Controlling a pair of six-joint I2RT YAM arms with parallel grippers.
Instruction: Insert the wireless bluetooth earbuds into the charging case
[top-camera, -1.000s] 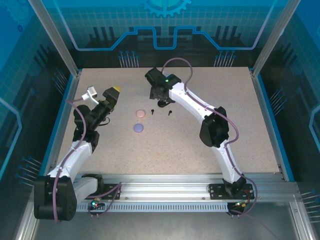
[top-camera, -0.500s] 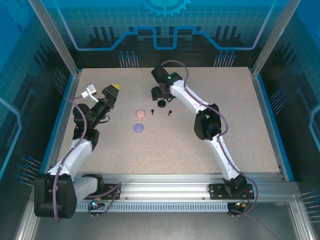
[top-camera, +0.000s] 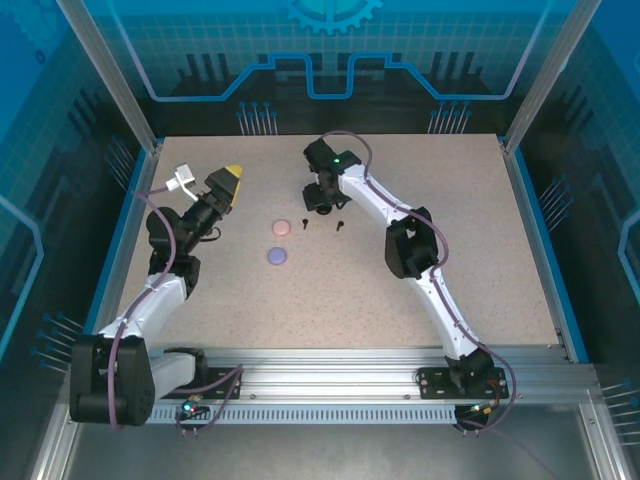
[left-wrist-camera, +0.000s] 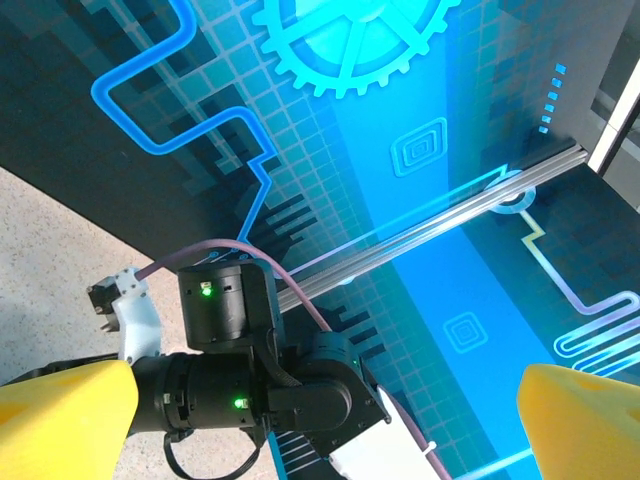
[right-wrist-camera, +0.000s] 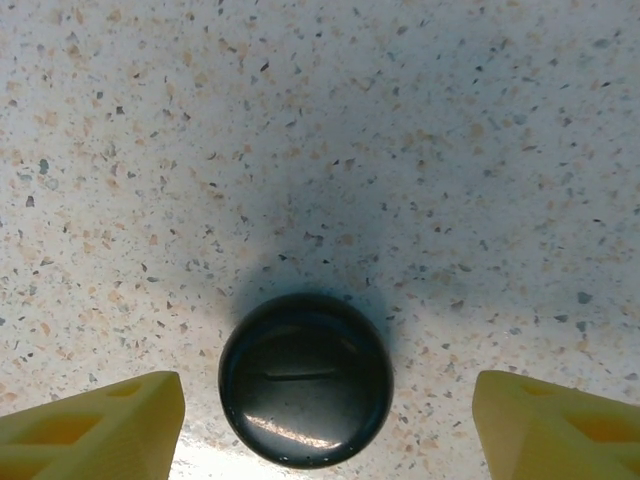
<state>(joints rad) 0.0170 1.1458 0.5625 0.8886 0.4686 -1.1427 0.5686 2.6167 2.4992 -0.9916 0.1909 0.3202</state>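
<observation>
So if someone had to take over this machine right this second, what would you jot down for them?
Left gripper: open, empty, raised off the table, aimed at the back wall.
Right gripper: open, hovering over the black case, which sits between its fingers untouched.
The black case looks closed. Two black earbuds lie loose on the table beside it. The pink case and lilac case sit further left.
Done: neither black earbud is in.
Left: open the black case, insert both.
</observation>
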